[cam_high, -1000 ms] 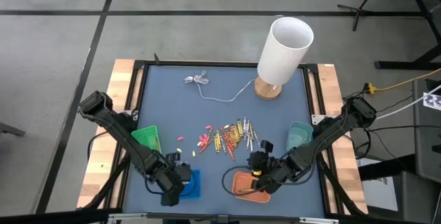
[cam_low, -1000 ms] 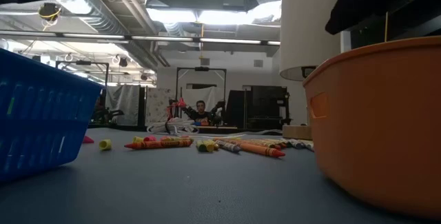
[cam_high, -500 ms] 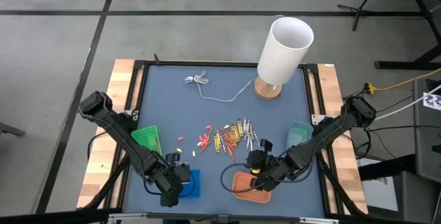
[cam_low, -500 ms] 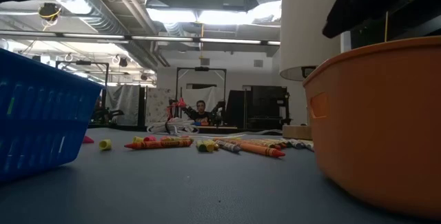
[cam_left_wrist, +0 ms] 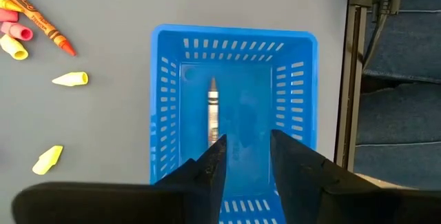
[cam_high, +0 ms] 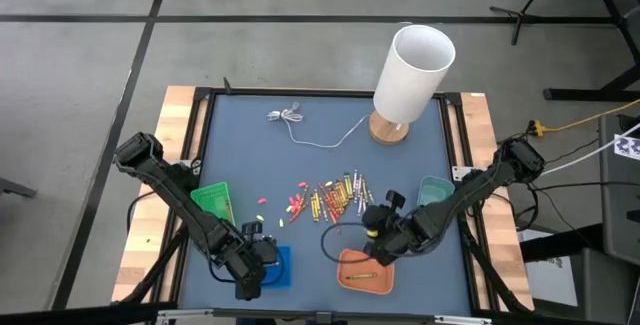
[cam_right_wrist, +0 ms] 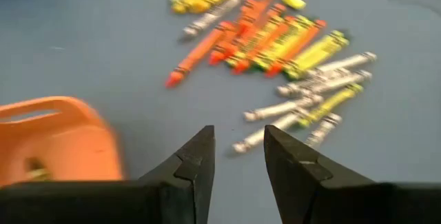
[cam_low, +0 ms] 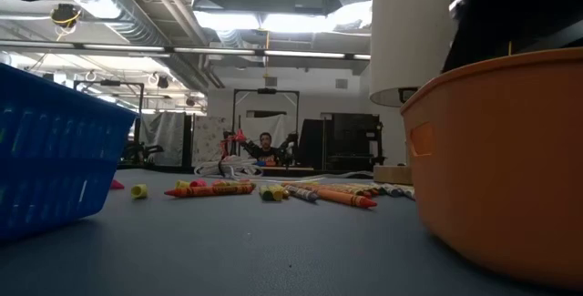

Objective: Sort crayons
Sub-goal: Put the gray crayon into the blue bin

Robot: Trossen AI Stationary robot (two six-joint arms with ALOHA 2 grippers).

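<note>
Left gripper (cam_left_wrist: 244, 156): yours hangs over the blue slotted plastic basket (cam_left_wrist: 164, 114) at the near left, fingers apart, holding nothing.
Basket contents: one grey crayon (cam_left_wrist: 213, 110) lies flat inside.
Right gripper (cam_right_wrist: 238, 154): fingers parted, empty, just beside the orange plastic tray (cam_high: 365, 270).
Crayons (cam_high: 335, 197): your loose pile of short wax sticks sits mid-table.

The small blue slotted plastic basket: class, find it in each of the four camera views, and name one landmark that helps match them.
High view: the blue slotted plastic basket sits near the table's front edge, under the left gripper.
Low view: its wall fills the left side.
Left wrist view: centre, holding one grey crayon.
Right wrist view: only a blue sliver at the top left corner, perhaps this basket.
Shared landmark: the loose crayon pile.
</note>
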